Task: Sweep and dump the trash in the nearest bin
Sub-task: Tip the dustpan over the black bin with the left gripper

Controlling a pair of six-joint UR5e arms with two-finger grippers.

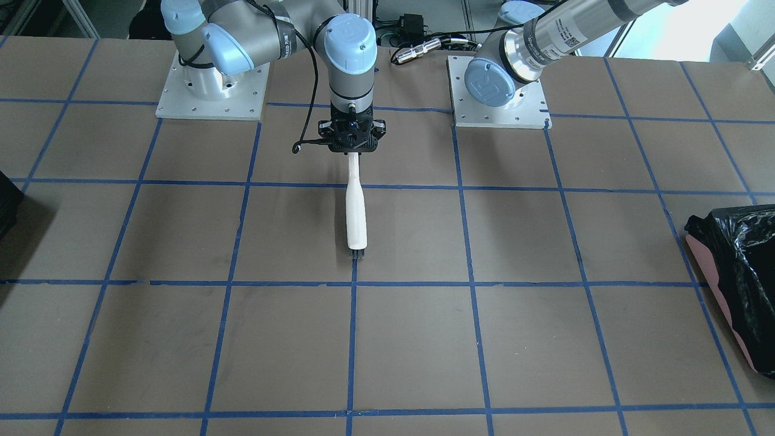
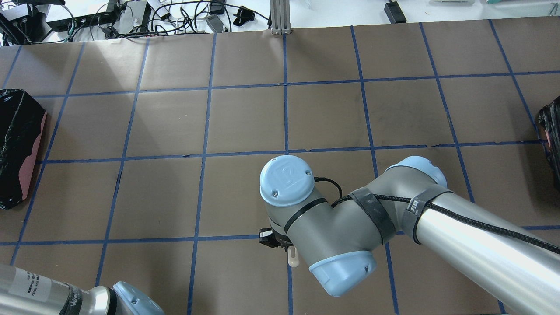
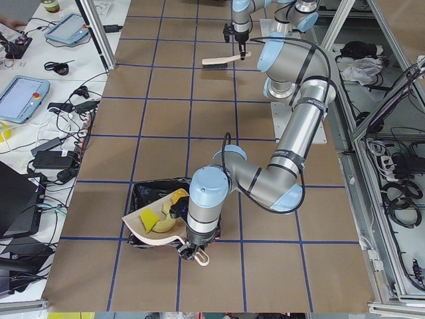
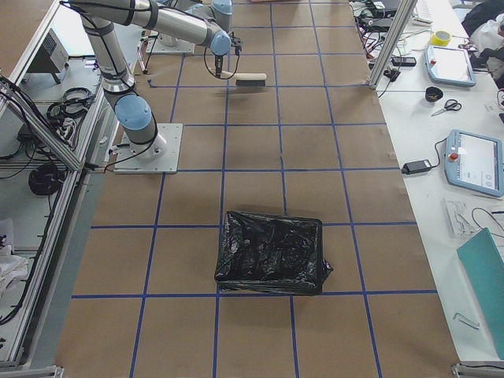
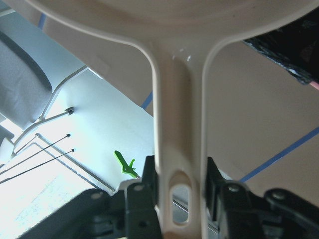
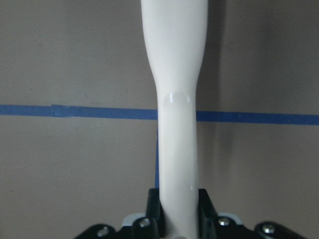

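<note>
My left gripper (image 5: 177, 185) is shut on the handle of the white dustpan (image 5: 178, 114). In the exterior left view it (image 3: 192, 250) holds the dustpan (image 3: 147, 231) tilted over the bin (image 3: 141, 197), which has pink sides and a black bag. Yellow trash pieces (image 3: 158, 218) lie in the pan; I cannot make out the brown lump or the pale slice. The bin also shows at the table's edge (image 1: 735, 266) (image 2: 19, 140). My right gripper (image 1: 352, 145) (image 6: 178, 199) is shut on the handle of a white brush (image 1: 356, 212), whose bristles rest on the table.
A second, black-lined container (image 4: 272, 252) with pink sides stands on the robot's right side and shows at the overhead view's right edge (image 2: 552, 131). The brown table has blue tape grid lines. The arm base plates (image 1: 212, 91) (image 1: 497, 91) sit at the robot's side.
</note>
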